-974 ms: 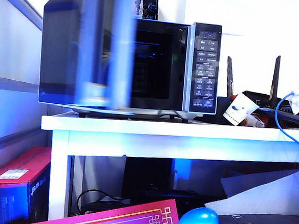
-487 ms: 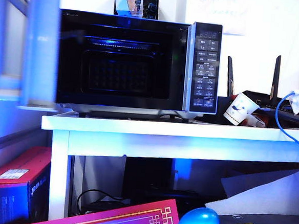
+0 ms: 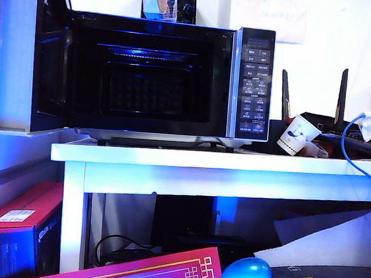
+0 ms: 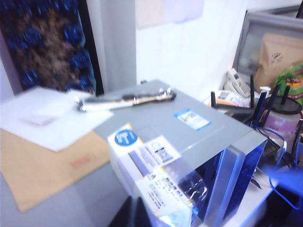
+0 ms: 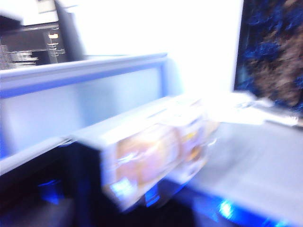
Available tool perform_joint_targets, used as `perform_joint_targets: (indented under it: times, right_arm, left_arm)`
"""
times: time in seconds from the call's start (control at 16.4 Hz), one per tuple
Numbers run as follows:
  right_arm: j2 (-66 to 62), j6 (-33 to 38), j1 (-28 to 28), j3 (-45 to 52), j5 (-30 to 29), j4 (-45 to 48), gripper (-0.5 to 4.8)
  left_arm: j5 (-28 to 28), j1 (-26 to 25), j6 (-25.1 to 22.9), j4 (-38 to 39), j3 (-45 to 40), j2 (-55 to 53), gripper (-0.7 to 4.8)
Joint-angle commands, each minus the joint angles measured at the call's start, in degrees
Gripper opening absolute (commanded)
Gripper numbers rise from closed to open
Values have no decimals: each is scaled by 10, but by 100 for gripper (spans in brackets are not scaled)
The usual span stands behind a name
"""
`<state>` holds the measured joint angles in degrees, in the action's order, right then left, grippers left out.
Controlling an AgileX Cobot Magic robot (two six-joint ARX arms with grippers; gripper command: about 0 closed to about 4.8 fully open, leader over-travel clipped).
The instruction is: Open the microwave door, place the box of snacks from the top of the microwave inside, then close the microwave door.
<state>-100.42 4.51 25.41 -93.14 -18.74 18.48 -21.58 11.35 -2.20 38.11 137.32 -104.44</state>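
Note:
The black microwave [image 3: 247, 126] stands on the white table, and its dark cavity [image 3: 151, 86] is exposed. The microwave door [image 3: 13, 57] stands swung out wide at the left. The box of snacks [image 3: 160, 2] sits on the microwave's top near the front edge. In the left wrist view it is a clear box [image 4: 151, 165] with a round blue sticker and white labels. My left gripper [image 4: 135, 215] is shut, its dark fingers just beside the box's near corner. The right wrist view is blurred and shows the box [image 5: 156, 151] close ahead. My right gripper's jaws are lost in dark blur.
A shiny pen-like object [image 4: 128, 99], white paper [image 4: 47, 118] and a brown envelope [image 4: 52, 165] lie on the microwave's grey top [image 4: 199, 142]. Right of the microwave are a tipped paper cup [image 3: 297, 135], black routers [image 3: 340, 118] and a blue cable [image 3: 354, 141]. Boxes lie under the table.
The microwave door has swung from across the front out to the far left, uncovering the cavity. The box of snacks has stayed on top.

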Motion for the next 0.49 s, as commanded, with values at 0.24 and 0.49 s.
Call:
perform_joint_targets:
  times: [0.24, 0.49]
  right_arm:
    - [-51, -75, 55, -14, 153, 92, 479]
    - [-60, -108, 87, -14, 191, 91, 479]
  left_arm:
    - [10, -1, 16, -22, 4, 22, -6]
    - [20, -2, 18, -17, 4, 39, -6]
